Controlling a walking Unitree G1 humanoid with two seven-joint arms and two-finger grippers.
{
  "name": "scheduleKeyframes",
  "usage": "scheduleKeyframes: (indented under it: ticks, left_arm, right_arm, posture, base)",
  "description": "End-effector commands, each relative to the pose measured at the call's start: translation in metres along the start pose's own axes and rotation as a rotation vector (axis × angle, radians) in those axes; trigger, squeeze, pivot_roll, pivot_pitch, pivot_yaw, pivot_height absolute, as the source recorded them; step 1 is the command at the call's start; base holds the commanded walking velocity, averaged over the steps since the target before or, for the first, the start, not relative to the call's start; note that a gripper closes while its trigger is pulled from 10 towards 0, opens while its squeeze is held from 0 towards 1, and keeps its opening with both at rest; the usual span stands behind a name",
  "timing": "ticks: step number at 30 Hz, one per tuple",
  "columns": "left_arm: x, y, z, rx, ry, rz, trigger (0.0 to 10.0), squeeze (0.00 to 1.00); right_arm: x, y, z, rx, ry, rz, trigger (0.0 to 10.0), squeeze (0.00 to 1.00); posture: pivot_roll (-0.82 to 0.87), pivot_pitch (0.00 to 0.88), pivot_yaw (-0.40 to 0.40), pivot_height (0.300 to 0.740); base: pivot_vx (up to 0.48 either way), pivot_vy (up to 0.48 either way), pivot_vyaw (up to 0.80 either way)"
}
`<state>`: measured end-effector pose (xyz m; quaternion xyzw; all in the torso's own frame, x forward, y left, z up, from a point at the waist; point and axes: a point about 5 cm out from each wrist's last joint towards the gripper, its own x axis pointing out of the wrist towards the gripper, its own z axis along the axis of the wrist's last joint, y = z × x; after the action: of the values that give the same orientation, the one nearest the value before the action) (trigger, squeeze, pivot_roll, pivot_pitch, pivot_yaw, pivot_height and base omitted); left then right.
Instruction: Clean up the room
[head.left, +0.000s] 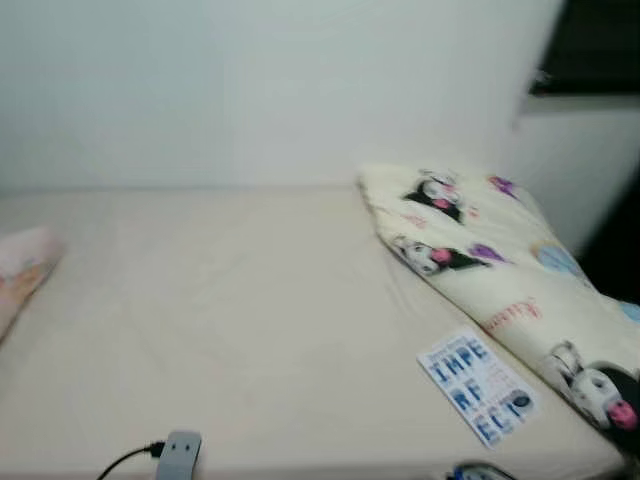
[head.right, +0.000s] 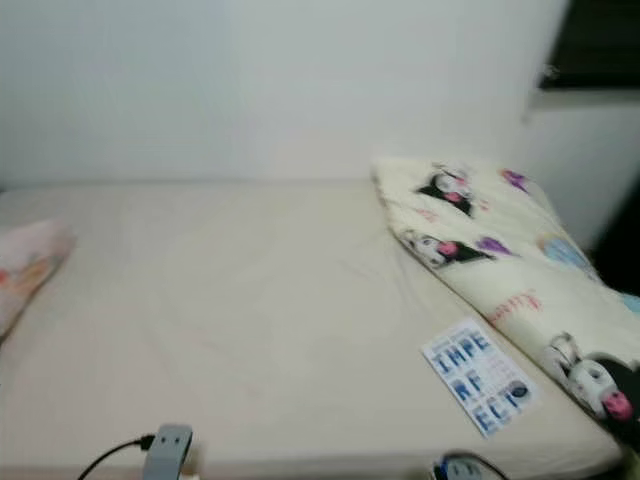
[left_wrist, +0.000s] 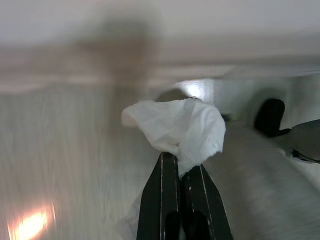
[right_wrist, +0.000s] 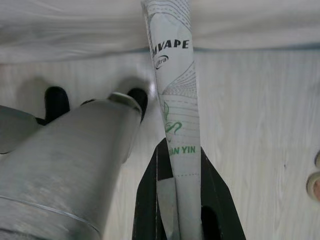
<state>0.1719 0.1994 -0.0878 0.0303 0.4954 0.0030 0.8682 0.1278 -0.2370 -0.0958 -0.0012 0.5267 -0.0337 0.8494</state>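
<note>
— What do I have ahead?

— I see a cream bed (head.right: 250, 320) against a white wall (head.right: 280, 90). A folded cartoon-print blanket (head.right: 500, 260) lies along its right side, a blue-lettered card (head.right: 480, 388) just beside it.

— And near me?

— My own left wrist camera with its black cable (head.right: 105, 455) at the near edge; a pinkish pillow (head.right: 28, 262) far left.

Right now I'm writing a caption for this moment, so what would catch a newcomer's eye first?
The folded cartoon-print blanket along the right side of the cream bed, with a blue-lettered packet lying flat beside it. Next, what the robot carries: the left gripper is shut on a crumpled white tissue, and the right gripper is shut on a long white printed wrapper, both above pale wood floor.
</note>
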Motion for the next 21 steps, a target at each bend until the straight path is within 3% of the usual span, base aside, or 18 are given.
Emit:
scheduleKeyframes:
  ticks: [1, 7, 9, 11, 13, 21]
  left_arm:
    - [-0.002, 0.004, -0.01, 0.016, 0.034, 0.004, 10.0, 0.0]
    - [0.0, 0.001, -0.009, -0.011, 0.067, 0.006, 10.0, 0.0]
    - [0.002, -0.002, 0.005, -0.017, 0.021, 0.006, 10.0, 0.0]
    - [0.002, -0.002, 0.01, -0.004, 0.007, 0.004, 10.0, 0.0]
    - [0.003, -0.004, 0.017, 0.043, -0.012, -0.002, 10.0, 0.0]
    - [0.003, -0.007, 0.014, 0.08, -0.015, -0.022, 10.0, 0.0]
  right_arm:
    - [0.0, 0.001, -0.003, 0.005, -0.003, 0.003, 10.0, 0.0]
    - [0.002, 0.002, 0.012, 0.032, -0.062, 0.013, 10.0, 0.0]
    - [0.004, 0.006, 0.032, 0.005, -0.108, 0.023, 10.0, 0.0]
    - [0.004, 0.007, 0.037, -0.009, -0.119, 0.023, 10.0, 0.0]
    - [0.006, 0.011, 0.049, -0.057, -0.139, 0.027, 10.0, 0.0]
    - [0.006, 0.014, 0.054, -0.06, -0.153, 0.036, 10.0, 0.0]
  posture:
    - [0.06, 0.0, -0.009, 0.696]
    - [0.06, 0.0, 0.001, 0.696]
    - [0.06, 0.0, -0.002, 0.696]
    - [0.06, 0.0, -0.002, 0.696]
    - [0.07, 0.0, -0.003, 0.696]
    - [0.07, 0.0, 0.001, 0.696]
  base:
    - [0.0, 0.0, 0.78]
    - [-0.247, 0.0, 0.78]
    - [-0.444, 0.0, 0.78]
    - [0.0, 0.0, 0.78]
    - [0.0, 0.0, 0.78]
    - [0.0, 0.0, 0.78]
